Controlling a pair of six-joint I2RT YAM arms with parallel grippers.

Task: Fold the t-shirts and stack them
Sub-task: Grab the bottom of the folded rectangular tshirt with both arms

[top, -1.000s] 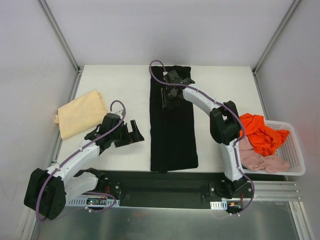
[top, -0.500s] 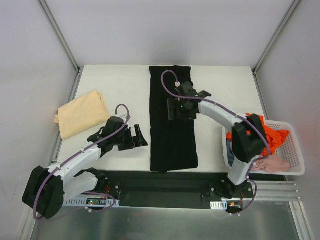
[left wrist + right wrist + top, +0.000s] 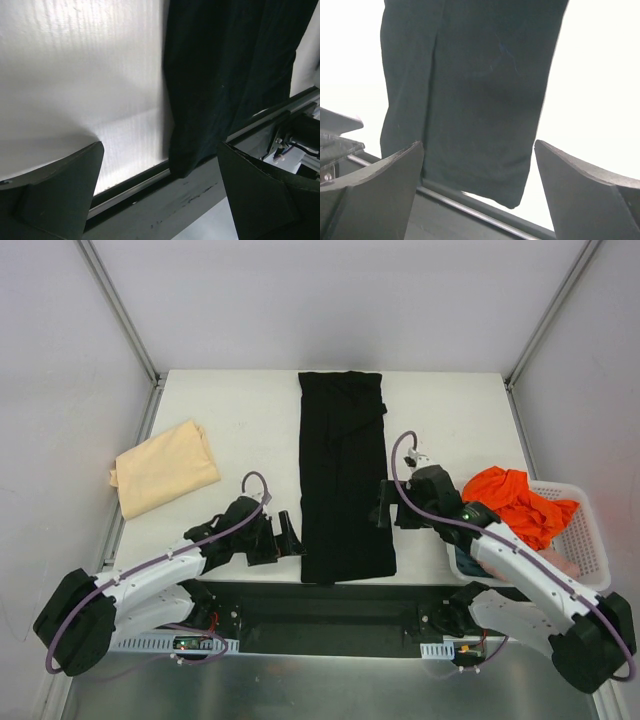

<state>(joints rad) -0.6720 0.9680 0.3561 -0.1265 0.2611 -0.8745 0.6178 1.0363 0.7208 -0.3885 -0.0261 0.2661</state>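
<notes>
The black t-shirt [image 3: 344, 475] lies folded into a long strip down the middle of the table, its near end at the front edge. It also shows in the left wrist view [image 3: 225, 75] and the right wrist view [image 3: 470, 85]. My left gripper [image 3: 284, 536] is open and empty, just left of the strip's near left corner. My right gripper [image 3: 386, 506] is open and empty at the strip's right edge near the front. A folded pale tan t-shirt [image 3: 164, 467] lies at the left. Orange [image 3: 520, 502] and pink [image 3: 560, 565] shirts sit in the basket.
The white mesh basket [image 3: 590, 540] stands at the right table edge behind my right arm. A black rail [image 3: 340, 605] runs along the table's front edge. Metal frame posts stand at the back corners.
My right gripper has pulled back from the strip's far end to its near right edge. My left gripper has moved right and nearer, toward the strip's near left corner.
</notes>
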